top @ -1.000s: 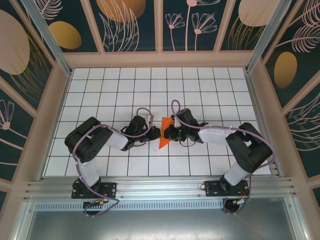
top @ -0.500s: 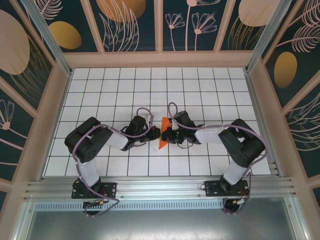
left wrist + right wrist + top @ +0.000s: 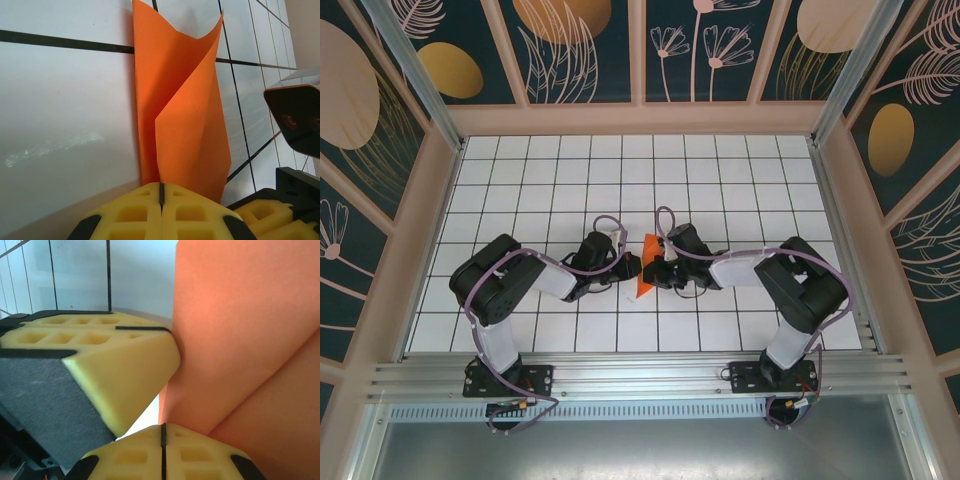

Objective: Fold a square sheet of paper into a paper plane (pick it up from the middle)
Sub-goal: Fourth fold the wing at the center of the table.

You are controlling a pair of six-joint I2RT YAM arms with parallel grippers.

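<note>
Top view: at frame centre, the left end effector (image 3: 631, 268) and right end effector (image 3: 657, 270) meet at the creased orange paper (image 3: 644, 268) over the gridded surface (image 3: 520, 180). Left wrist: yellow pads clamp the paper's lower edge, 2 layers rising up the frame. Right wrist: pads press against the paper at bottom centre.

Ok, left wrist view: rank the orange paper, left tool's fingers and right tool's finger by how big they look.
1. orange paper
2. left tool's fingers, enlarged by nearness to the camera
3. right tool's finger, partly cropped
</note>
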